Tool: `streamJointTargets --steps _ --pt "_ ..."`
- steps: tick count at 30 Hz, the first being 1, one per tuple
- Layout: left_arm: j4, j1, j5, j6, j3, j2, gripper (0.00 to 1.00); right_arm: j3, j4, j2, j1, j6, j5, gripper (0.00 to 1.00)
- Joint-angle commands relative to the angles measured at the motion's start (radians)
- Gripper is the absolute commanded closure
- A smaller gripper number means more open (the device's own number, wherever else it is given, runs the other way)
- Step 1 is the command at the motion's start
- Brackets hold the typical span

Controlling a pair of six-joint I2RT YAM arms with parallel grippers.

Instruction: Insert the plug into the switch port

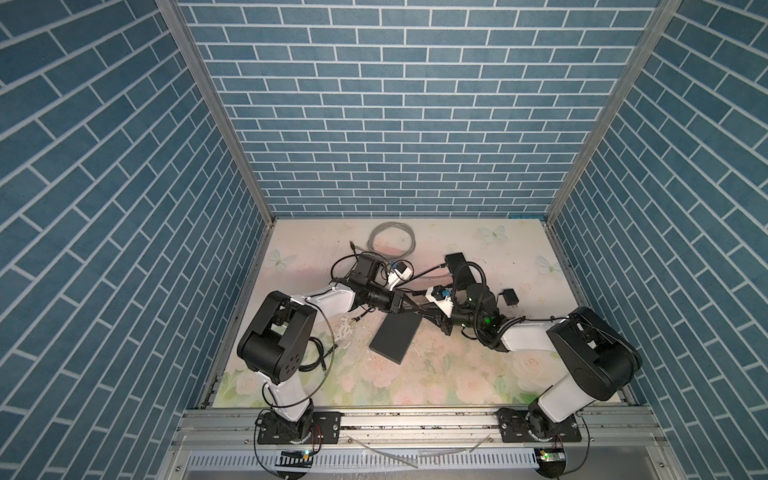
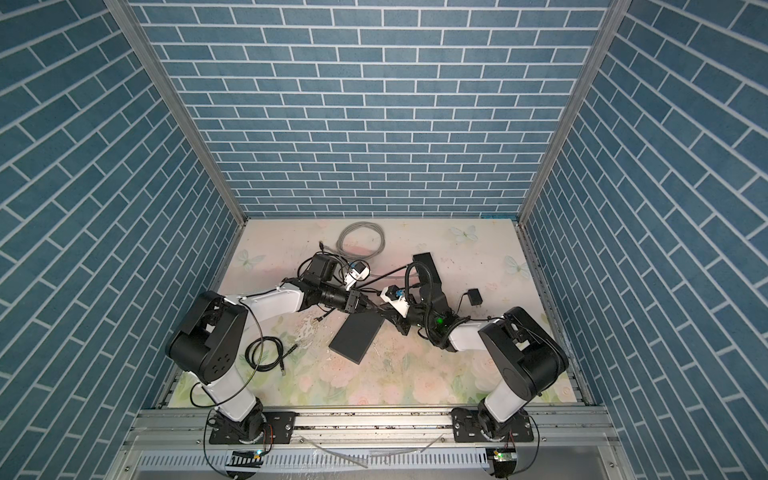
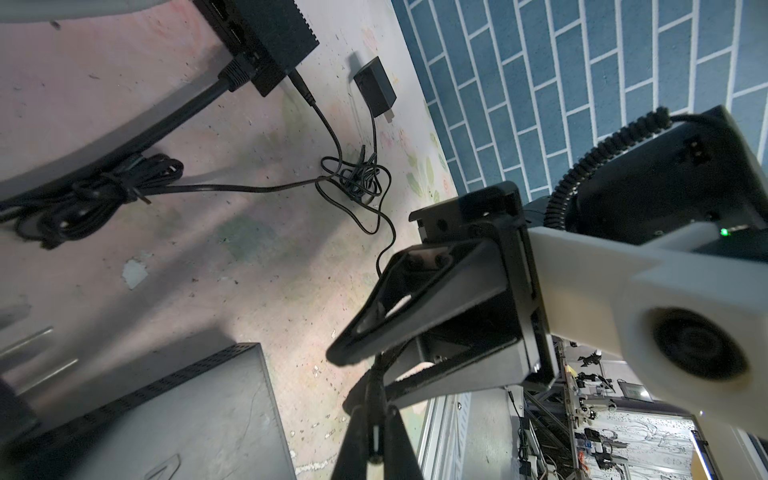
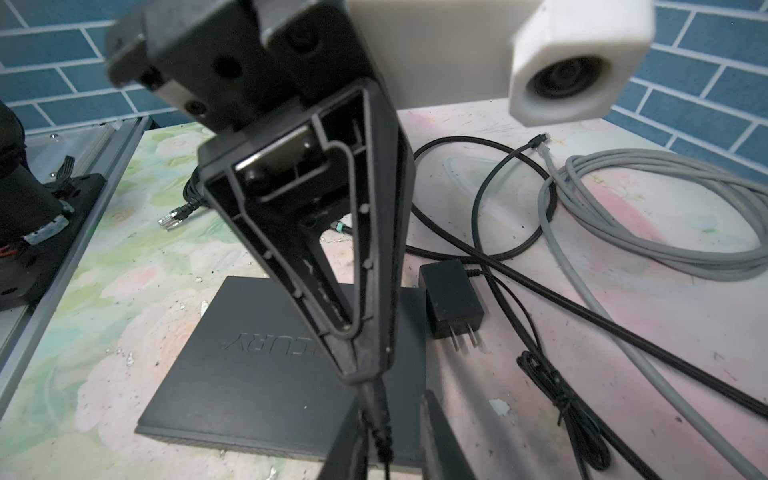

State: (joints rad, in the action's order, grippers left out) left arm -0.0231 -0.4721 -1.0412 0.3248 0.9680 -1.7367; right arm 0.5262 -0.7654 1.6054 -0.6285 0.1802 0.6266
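Observation:
The switch is a flat black box lying on the flowered table, also seen in the right wrist view; its ports do not show. Just above its far corner the two grippers meet tip to tip. My left gripper is shut on a thin black plug. The plug's cord runs down between the fingers of my right gripper, which stand apart, with the cord close to one finger and a gap to the other. In both top views the plug is too small to make out.
A second black box with cables plugged in sits at the back right. A black power adapter lies beside it and another adapter lies by the switch. A grey cable coil lies at the back, and a black coil lies front left.

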Motion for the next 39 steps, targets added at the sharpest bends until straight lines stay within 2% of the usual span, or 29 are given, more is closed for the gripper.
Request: streamJointTargets --steps 1,3,6,9,14,21,22,24,26,28,31,35,39 --pt "-0.008 0.007 -0.008 -0.004 -0.008 -0.007 0.98 -0.008 -0.048 -0.02 0.0 -0.01 0.008 0.84" --pt "-0.009 0.007 -0.006 -0.002 -0.008 -0.008 0.98 -0.009 -0.049 -0.021 0.0 -0.013 0.014 0.83" --pt "-0.012 0.01 0.001 0.0 -0.006 -0.015 0.98 -0.014 -0.059 -0.029 -0.001 -0.019 0.014 0.75" --pt "-0.009 0.012 -0.002 0.002 -0.006 -0.017 0.98 -0.022 -0.06 -0.04 0.0 -0.015 0.013 0.75" --pt "-0.005 0.011 -0.003 0.006 -0.005 -0.015 0.98 -0.013 -0.022 -0.037 -0.001 0.005 0.026 0.88" --pt "0.009 0.012 -0.01 0.018 -0.008 -0.021 0.98 -0.012 -0.043 -0.023 0.0 0.001 0.055 0.97" --pt "0.008 0.013 -0.005 0.02 -0.006 -0.021 0.91 -0.012 -0.043 -0.021 0.0 0.001 0.058 0.98" --pt "0.002 0.024 0.041 0.03 -0.01 -0.011 0.73 -0.01 -0.021 -0.021 0.0 0.001 0.047 0.98" --pt "-0.005 0.04 0.089 0.041 -0.016 0.014 0.67 -0.007 0.038 -0.028 0.0 0.005 0.021 0.98" --pt "-0.048 0.063 0.17 0.037 -0.021 0.056 0.56 -0.008 0.129 -0.048 -0.001 0.014 0.003 0.98" --pt "-0.158 0.083 0.311 -0.026 -0.015 0.118 0.52 -0.011 0.253 -0.087 -0.001 -0.024 -0.044 0.98" --pt "-0.272 0.082 0.51 -0.101 -0.001 0.15 0.51 -0.055 0.309 -0.129 -0.006 -0.108 -0.069 0.97" --pt "-0.32 0.077 0.575 -0.128 0.005 0.112 0.51 -0.08 0.325 -0.113 -0.023 -0.143 -0.118 0.97"
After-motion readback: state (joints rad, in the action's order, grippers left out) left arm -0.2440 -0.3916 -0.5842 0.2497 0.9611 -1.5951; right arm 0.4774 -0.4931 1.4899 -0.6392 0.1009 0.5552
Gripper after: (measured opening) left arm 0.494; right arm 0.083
